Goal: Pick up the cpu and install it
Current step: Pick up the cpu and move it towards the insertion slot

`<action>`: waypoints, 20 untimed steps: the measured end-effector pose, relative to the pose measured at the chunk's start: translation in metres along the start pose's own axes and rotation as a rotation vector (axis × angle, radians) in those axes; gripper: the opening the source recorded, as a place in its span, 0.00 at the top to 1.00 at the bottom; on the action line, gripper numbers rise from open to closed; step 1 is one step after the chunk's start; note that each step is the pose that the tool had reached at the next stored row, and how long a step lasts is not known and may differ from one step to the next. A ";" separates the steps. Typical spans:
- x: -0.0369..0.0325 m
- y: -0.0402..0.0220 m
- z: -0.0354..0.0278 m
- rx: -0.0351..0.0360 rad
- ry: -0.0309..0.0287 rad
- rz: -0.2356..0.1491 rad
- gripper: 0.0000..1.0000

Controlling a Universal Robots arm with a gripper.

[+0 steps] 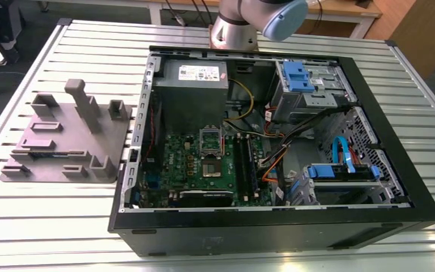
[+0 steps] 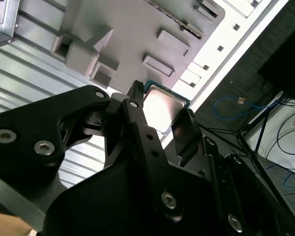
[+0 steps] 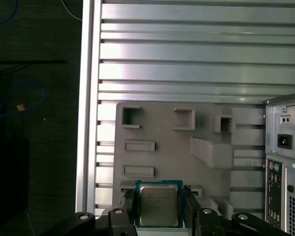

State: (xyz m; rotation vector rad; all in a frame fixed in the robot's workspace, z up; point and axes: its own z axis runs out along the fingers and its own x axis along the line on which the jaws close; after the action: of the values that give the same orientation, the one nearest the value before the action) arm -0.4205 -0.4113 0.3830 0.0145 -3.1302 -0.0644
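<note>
Gripper [image 3: 159, 204] clenched on the cpu [image 3: 158, 211], clear of the slatted metal table [image 3: 187, 54]; grey fixture plate [image 3: 162, 130] near its edge; dark floor [image 3: 34, 44] beyond

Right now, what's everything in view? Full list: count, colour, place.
cpu: one, silver top with a blue-green rim, between the pincer's fingers, over the fixture tray in both wrist views.
fixture tray: one, grey, on the table at the exterior view's left of the case.
computer case: one, black, side open, lying on the table.
motherboard: one, green, inside the case.
power supply: one, grey, inside the case at the end nearest the arm.
drive brackets: two, blue, inside the case toward the exterior view's right.
table: one, silver, slatted, under it all.
arm: one, silver with a pale blue cap, behind the case.
pincer: one, black, shut on the cpu.
</note>
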 end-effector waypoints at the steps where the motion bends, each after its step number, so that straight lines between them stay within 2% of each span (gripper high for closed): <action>1: -0.0030 0.0000 0.0000 -0.0001 0.0004 0.000 0.53; 5: -0.0116 -0.0001 -0.0001 -0.0001 0.0016 0.000 0.53; 20: -0.0240 -0.0002 -0.0003 -0.0001 0.0021 0.000 0.53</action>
State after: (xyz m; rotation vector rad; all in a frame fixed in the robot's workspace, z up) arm -0.3965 -0.4113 0.3830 0.0144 -3.1281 -0.0644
